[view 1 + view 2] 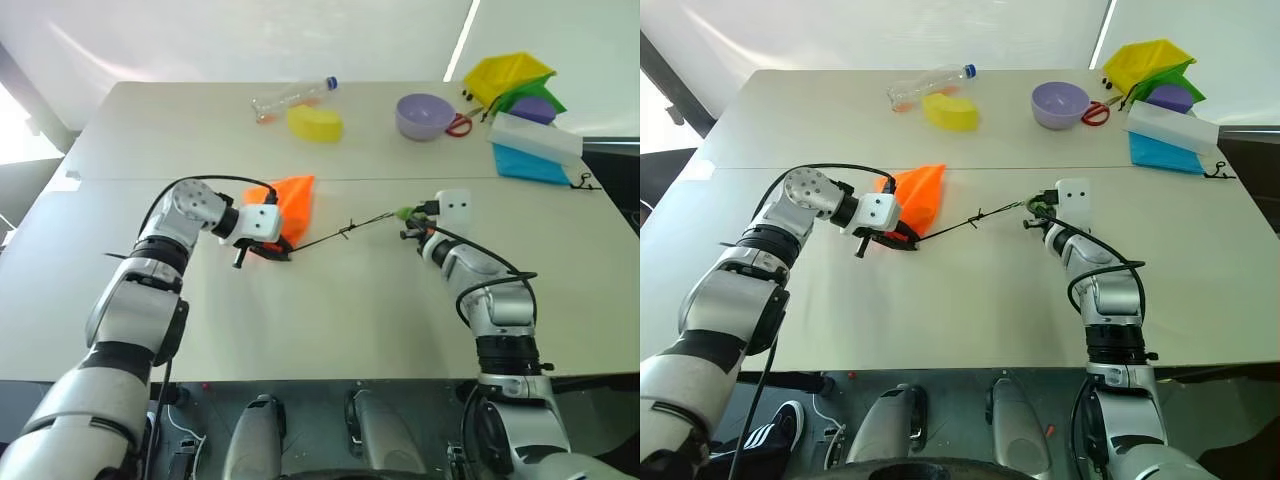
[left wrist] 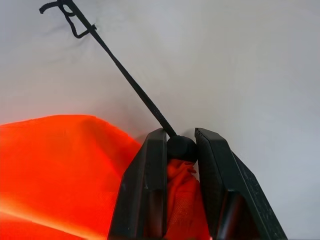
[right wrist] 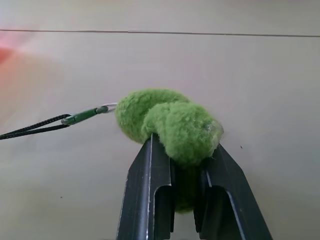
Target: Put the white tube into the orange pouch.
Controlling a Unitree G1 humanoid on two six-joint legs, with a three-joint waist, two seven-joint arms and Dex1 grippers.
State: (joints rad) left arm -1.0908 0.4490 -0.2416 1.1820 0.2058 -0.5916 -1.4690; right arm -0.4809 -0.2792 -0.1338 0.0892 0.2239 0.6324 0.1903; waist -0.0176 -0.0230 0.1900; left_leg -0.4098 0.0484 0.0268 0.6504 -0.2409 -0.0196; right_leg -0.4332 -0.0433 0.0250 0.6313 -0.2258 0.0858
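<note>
From the head camera I've got the orange pouch [image 1: 291,205] lying on the pale table [image 1: 330,310], left of the middle. My left gripper [image 1: 268,250] is clamped on the pouch's near corner, right where the black cord [image 1: 340,233] comes out. The cord runs tight across the table toward my right gripper [image 1: 412,222], which pinches a fuzzy green pom [image 1: 404,213] at the cord's far end. The two grippers are well apart with the cord stretched between them.

Along the far edge I can see a clear plastic bottle with a blue cap [image 1: 293,97] lying on its side, a yellow sponge-like lump [image 1: 315,122] just beside it, a purple bowl [image 1: 424,115], red scissors [image 1: 458,125] touching the bowl's right side, a long white box [image 1: 535,136] on top of a blue pouch [image 1: 530,164], and a yellow fabric bag [image 1: 507,74] in the corner. The white tube I cannot pick out on the table, so I won't say where it is.

Left wrist view now: the two black fingers [image 2: 145,190] are closed on a round black cord stopper [image 2: 181,148] with bunched orange fabric beneath it; the cord rises away to a small knot [image 2: 70,12].

Right wrist view: the fingers [image 3: 147,195] are squeezed shut on the green pom, and a small green clip [image 3: 82,116] joins it to the cord.
</note>
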